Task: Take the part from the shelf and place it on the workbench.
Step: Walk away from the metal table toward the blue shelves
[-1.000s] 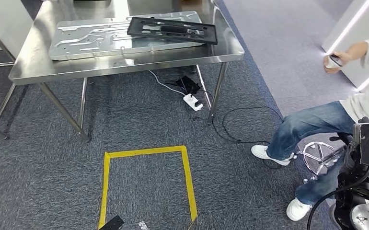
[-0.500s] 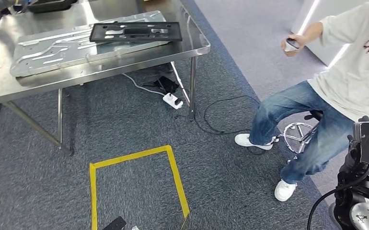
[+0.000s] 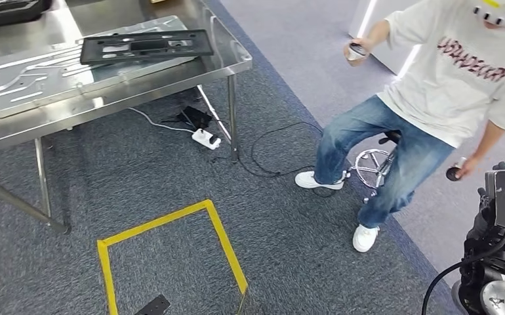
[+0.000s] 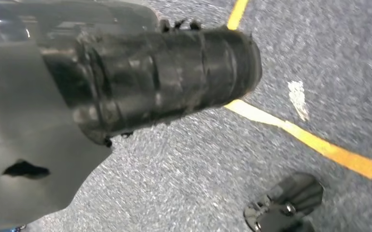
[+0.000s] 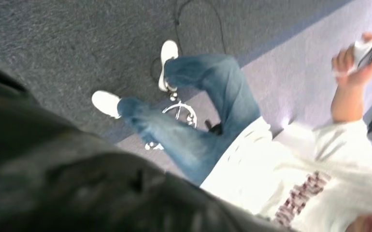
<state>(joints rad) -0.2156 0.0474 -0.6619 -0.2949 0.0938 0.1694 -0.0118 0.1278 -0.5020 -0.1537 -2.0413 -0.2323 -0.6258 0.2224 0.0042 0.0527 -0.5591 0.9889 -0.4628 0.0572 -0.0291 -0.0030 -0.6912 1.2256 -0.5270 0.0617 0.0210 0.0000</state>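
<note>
Left hand point(image 4: 145, 77) hanging over grey carpet point(image 3: 171, 170), fingers hidden, spread or closed impossible to tell. Black part point(image 3: 146, 46) at eleven o'clock, flat on steel workbench point(image 3: 230, 62). Seated person point(image 3: 433, 92) at two o'clock.

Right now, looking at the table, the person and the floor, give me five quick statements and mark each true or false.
1. A black frame lies on a metal sheet on the table. True.
2. The person sits on the table. False: the person is on a stool beside it, feet on the floor.
3. A white power strip lies on the carpet under the table. True.
4. The tape on the carpet is red. False: it is yellow.
5. The person holds something in each hand. True.
</note>
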